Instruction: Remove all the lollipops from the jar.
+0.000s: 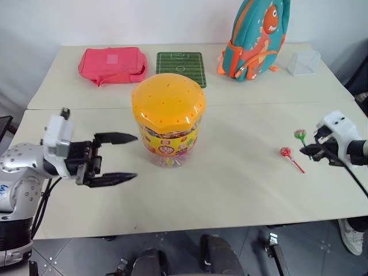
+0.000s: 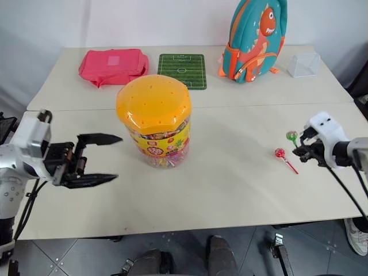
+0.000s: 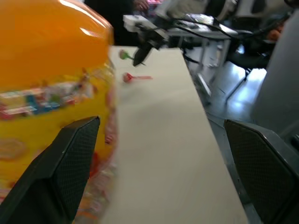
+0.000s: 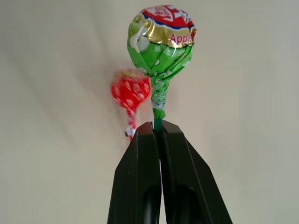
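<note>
Holding green lollipop [image 4: 161,46] by its stick, right gripper [image 4: 158,128] clamped shut
Hovering just beside red lollipop [image 1: 286,152] on table [image 1: 241,184]; left gripper [image 1: 123,157] wide open, empty, flanking jar [image 1: 168,118]

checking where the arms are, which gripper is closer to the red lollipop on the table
Right. The right gripper, shut on the green lollipop, is just beside the red lollipop. The left gripper is open on the far side of the jar.
</note>
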Motion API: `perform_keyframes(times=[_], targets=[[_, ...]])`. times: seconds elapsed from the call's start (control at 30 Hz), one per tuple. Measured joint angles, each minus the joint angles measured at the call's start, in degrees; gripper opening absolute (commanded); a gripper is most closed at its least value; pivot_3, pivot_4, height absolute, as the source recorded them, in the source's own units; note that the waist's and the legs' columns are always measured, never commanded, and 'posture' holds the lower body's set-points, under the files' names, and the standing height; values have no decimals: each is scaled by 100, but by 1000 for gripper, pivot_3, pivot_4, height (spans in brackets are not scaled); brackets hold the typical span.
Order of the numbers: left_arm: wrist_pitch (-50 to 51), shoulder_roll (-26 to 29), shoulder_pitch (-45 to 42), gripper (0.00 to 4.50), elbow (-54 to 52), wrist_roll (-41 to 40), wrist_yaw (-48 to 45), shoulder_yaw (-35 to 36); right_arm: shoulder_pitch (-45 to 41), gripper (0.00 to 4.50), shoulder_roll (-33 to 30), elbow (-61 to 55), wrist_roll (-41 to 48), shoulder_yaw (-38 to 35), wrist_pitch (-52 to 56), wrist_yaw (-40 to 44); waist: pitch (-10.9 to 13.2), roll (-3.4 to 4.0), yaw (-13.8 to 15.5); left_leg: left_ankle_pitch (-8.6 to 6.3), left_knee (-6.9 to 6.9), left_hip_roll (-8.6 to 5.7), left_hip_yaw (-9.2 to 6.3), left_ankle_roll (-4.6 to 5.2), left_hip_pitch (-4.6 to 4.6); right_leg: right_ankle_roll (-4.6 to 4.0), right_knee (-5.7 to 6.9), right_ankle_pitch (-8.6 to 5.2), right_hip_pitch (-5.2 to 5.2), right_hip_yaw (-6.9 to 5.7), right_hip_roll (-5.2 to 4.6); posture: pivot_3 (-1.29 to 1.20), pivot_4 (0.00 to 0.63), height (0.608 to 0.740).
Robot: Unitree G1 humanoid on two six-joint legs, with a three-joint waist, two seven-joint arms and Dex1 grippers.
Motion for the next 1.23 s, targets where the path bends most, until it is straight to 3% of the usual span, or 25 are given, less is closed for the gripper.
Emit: perform_keyframes(times=[0.13, 0.23, 0.47, 0.6, 0.63, 0.77, 0.83, 0.93, 1.07, 1.23], targets=[[-79, 1, -2, 4500, 68, 80, -110, -9, 84, 46, 15, -3, -155, 145, -16, -60, 0, 0, 28, 0, 0, 1, 0, 0, -1, 0, -1, 0, 0, 0, 0, 0, 150, 740], [-92, 13, -2, 4500, 192, 146, -170, -8, 114, 645, 67, -7, -145, 145, -12, 3, 0, 0, 59, 0, 1, 0, 1, 0, -1, 0, -2, 0, 0, 0, 0, 0, 150, 740], [-272, -47, -21, 4500, 442, 344, -131, -8, 456, 2967, 81, -28, 71, -168, -58, 205, 0, 0, 163, 0, 4, 0, 3, 0, -1, 0, -3, 0, 0, 0, 0, 0, 150, 740], [-283, -38, -30, 4500, 676, 520, 67, 12, 841, 4332, 69, -71, 260, -893, -703, 569, 0, 0, 177, 0, 4, 0, 2, 0, 0, 0, -2, 0, 1, -1, 1, 0, 150, 740], [-350, -35, -15, 4500, 805, 636, 166, 42, 1049, 4483, 72, -118, 367, -1180, -1094, 819, 0, 0, 179, 0, 1, -1, 2, 0, 0, 0, -4, 0, 2, -1, 2, 0, 150, 740], [-769, -25, 133, 4500, 1344, 1329, 683, 71, 1469, 4483, 544, -493, 994, -2356, -2668, 1864, -1, -3, 156, 0, 1, -1, 2, 0, 8, 1, -7, 1, 8, -1, 6, 0, 150, 740], [-944, -36, 321, 4500, 1448, 1631, 962, 74, 1568, 4483, 779, -822, 1243, -2436, -3028, 2105, -3, -7, 135, 0, 0, 1, 6, 0, 14, 1, -3, 1, 10, 1, 5, 0, 150, 740], [-1213, -234, 665, 4500, 1431, 1898, 1220, 53, 1636, 4483, 1385, -1486, 1443, -2122, -3291, 2062, -3, -8, 152, 0, 3, 3, 7, 0, 18, 0, 9, 0, 10, 1, 3, 0, 150, 740], [-1506, -646, 1201, 4500, 1091, 2235, 1747, -35, 2152, 4483, 2229, -2417, 1316, -1104, -3846, 1956, -4, -9, 201, -1, 4, 0, -1, 1, 15, 1, 13, 1, 10, -4, 0, 0, 150, 740], [-1827, -1023, 1803, 4500, 478, 2534, 2330, -118, 2815, 4483, 2654, -2355, 721, -528, -4740, 1832, -6, -12, 294, -3, 17, -1, 7, 6, 18, 3, 0, 2, 20, -2, -2, 0, 150, 740]])
